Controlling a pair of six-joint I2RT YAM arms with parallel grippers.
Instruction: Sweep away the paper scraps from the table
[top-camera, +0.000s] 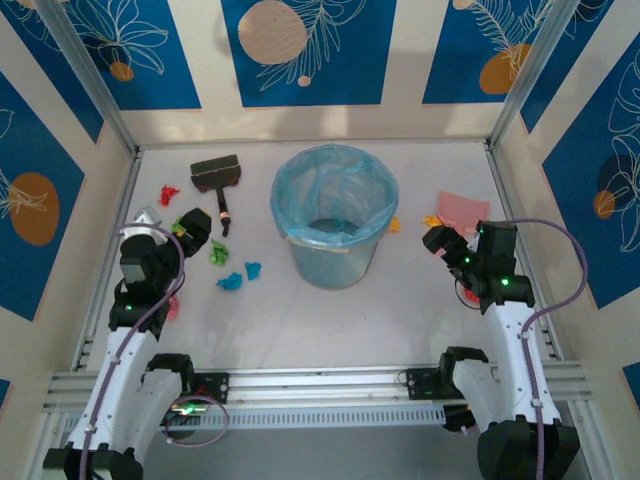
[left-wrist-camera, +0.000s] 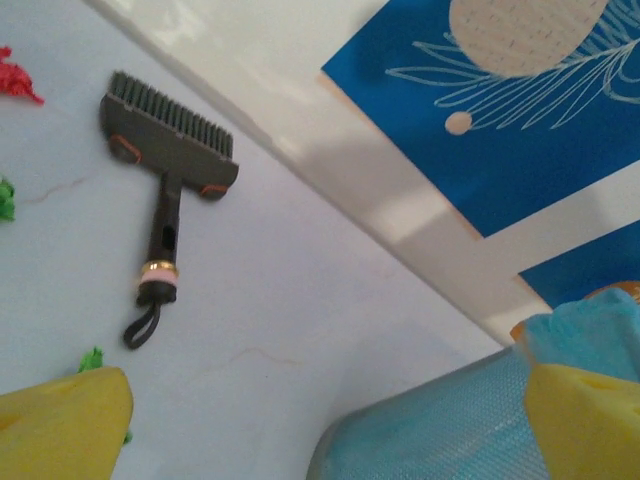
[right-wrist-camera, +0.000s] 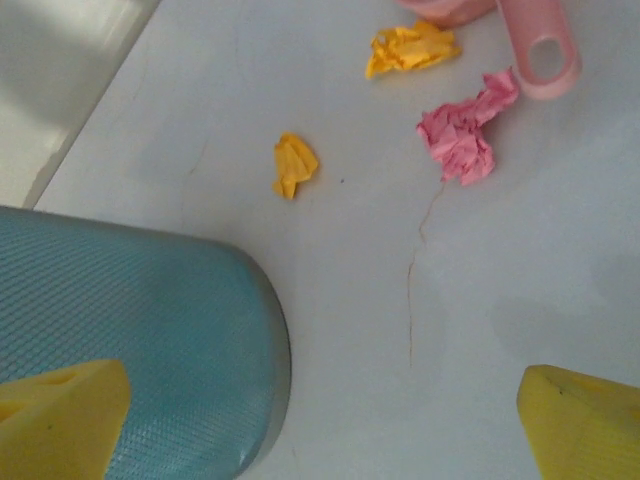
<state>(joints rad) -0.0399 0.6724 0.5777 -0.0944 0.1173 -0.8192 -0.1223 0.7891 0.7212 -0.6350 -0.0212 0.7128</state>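
Paper scraps lie on the table (top-camera: 400, 320) on both sides. On the left are a red one (top-camera: 168, 192), green ones (top-camera: 218, 255) and cyan ones (top-camera: 232, 282). My left gripper (top-camera: 190, 228) hovers open among them, nothing between its yellow fingertips (left-wrist-camera: 60, 420); its view has a red scrap (left-wrist-camera: 15, 78) and a green one (left-wrist-camera: 92, 358). My right gripper (top-camera: 440, 243) is open and empty beside the bin. Ahead of it lie two orange scraps (right-wrist-camera: 295, 165), (right-wrist-camera: 412, 48) and a pink one (right-wrist-camera: 462, 135).
A bin (top-camera: 333, 215) lined with a blue bag stands mid-table, close to both grippers (left-wrist-camera: 430, 430), (right-wrist-camera: 130, 320). A dark hand brush (top-camera: 217, 180) lies at the back left (left-wrist-camera: 170, 150). A pink dustpan (top-camera: 462, 212) lies at the right, its handle (right-wrist-camera: 540, 50) by the pink scrap.
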